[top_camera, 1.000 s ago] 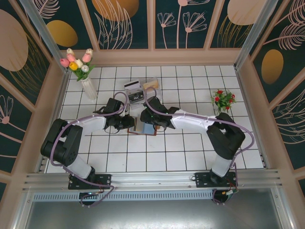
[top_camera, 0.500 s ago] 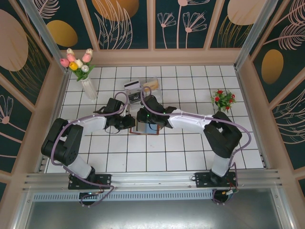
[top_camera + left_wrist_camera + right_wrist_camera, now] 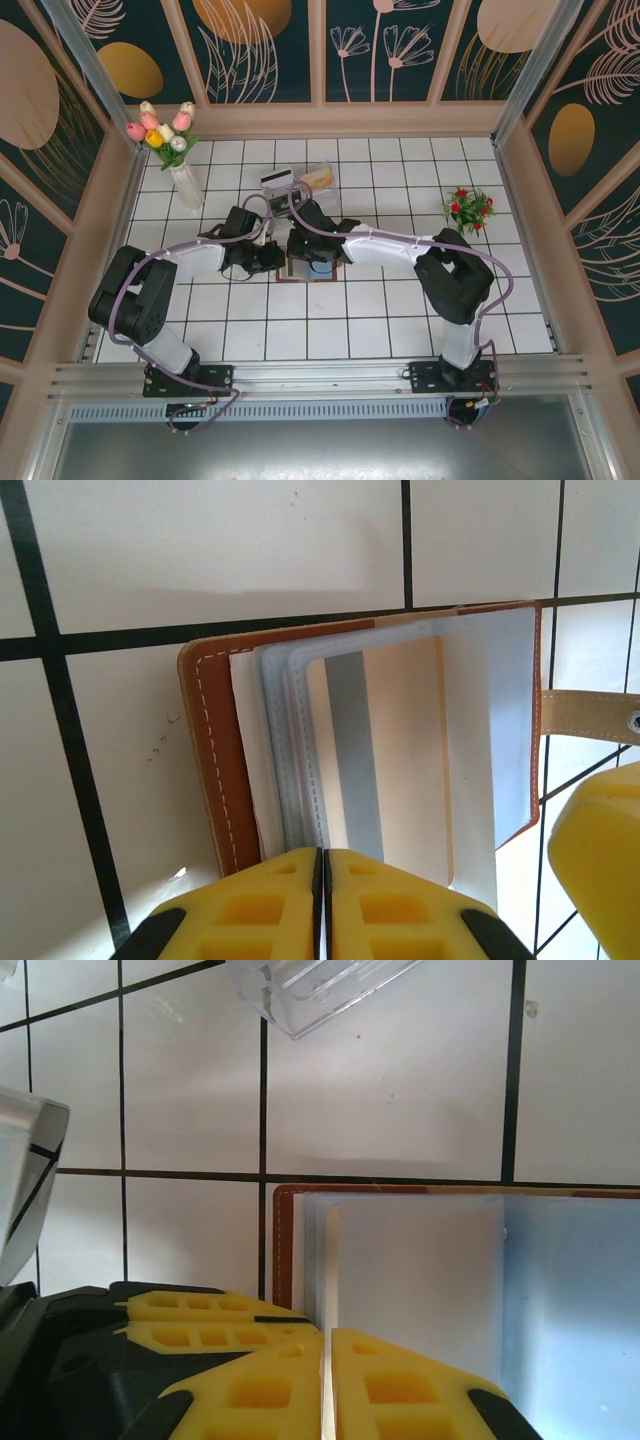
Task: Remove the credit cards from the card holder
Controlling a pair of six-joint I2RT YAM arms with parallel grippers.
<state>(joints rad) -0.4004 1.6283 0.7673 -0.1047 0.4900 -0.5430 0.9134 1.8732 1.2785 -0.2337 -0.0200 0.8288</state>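
L gripper pinches card holder edge, R gripper clamped on pale leaf (card/sleeve unclear): hold L firm, draw R straight out, no twisting.

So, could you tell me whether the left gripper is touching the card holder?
Touching: the left wrist view shows the left gripper shut on an edge of the card holder.

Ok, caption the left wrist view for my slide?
Left claw closed at the edge of an open brown leather-look card holder, beige grey-striped card in its clear sleeve.
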